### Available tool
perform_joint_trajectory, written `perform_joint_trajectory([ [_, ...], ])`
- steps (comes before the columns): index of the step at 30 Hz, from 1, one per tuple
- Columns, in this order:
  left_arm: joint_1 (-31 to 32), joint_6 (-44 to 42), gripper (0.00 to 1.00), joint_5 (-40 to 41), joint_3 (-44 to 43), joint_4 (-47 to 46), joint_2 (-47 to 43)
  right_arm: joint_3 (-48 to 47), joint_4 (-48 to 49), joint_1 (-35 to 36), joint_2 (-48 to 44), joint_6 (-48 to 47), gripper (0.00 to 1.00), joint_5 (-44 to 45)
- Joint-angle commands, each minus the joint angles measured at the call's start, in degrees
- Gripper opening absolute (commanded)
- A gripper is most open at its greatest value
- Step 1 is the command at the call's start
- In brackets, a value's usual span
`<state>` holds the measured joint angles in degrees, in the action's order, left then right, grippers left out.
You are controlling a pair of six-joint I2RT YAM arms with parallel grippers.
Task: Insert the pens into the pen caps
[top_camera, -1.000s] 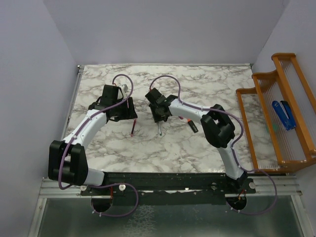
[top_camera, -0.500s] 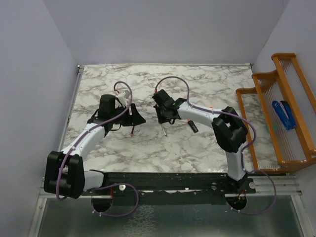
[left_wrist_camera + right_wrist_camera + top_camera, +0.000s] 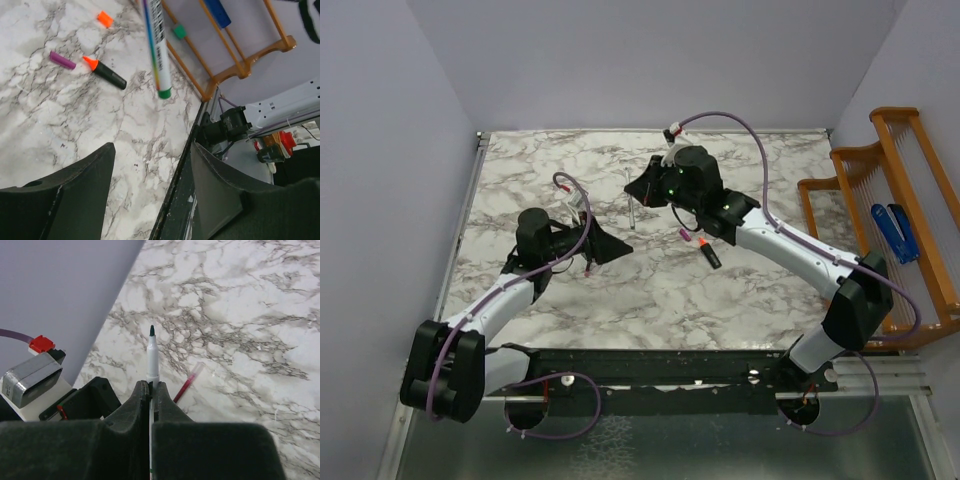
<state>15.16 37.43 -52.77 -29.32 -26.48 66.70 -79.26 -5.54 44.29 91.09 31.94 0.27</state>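
Note:
My right gripper (image 3: 151, 387) is shut on the slim silver-grey pen (image 3: 152, 357), whose dark tip points forward. In the top view it (image 3: 638, 192) holds that pen (image 3: 631, 212) above the back middle of the table. The pen also hangs in the left wrist view (image 3: 156, 50). My left gripper (image 3: 150, 190) is open and empty, and in the top view (image 3: 608, 246) it points right. The red-pink pen (image 3: 189, 382) lies on the marble beside it. The magenta cap (image 3: 62, 60), the black marker (image 3: 109, 76) and the orange cap (image 3: 105, 19) lie further right. The marker (image 3: 711, 257) and the magenta cap (image 3: 681, 232) also show from above.
An orange wooden rack (image 3: 880, 230) stands off the table's right edge with a blue object (image 3: 894, 232) on it. The black mounting rail (image 3: 660, 365) runs along the near edge. Walls close the left and back sides.
My right gripper has lifted the silver-grey pen off the table and carried it toward the back. My left arm has risen and turned its open gripper to the right.

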Motion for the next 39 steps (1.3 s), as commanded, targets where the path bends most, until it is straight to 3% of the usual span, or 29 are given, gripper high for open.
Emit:
perform_joint_trajectory([
  [1,0.9,5.9,0.63,-2.3,-1.1,-12.2,0.2,2.7,2.5,0.1,-0.6,2.8,0.00,-3.7],
  [8,2.6,9.9,0.63,-1.2,-2.4,-18.5,3.8,3.9,2.5,0.2,-2.5,3.1,0.00,-4.1],
  [14,3.7,10.4,0.41,-0.9,-3.8,-19.8,6.7,4.5,3.1,0.2,-3.5,2.7,0.01,-4.9],
  [35,3.7,10.6,0.42,1.0,-6.2,-21.3,10.4,5.6,4.0,0.2,-3.8,3.1,0.00,-7.4],
  [37,3.7,10.8,0.39,1.0,-6.5,-21.5,10.7,5.7,4.0,0.2,-3.8,3.1,0.00,-7.4],
  [39,3.7,10.9,0.29,1.0,-6.8,-21.6,11.1,5.7,4.0,0.2,-3.8,3.1,0.01,-7.4],
])
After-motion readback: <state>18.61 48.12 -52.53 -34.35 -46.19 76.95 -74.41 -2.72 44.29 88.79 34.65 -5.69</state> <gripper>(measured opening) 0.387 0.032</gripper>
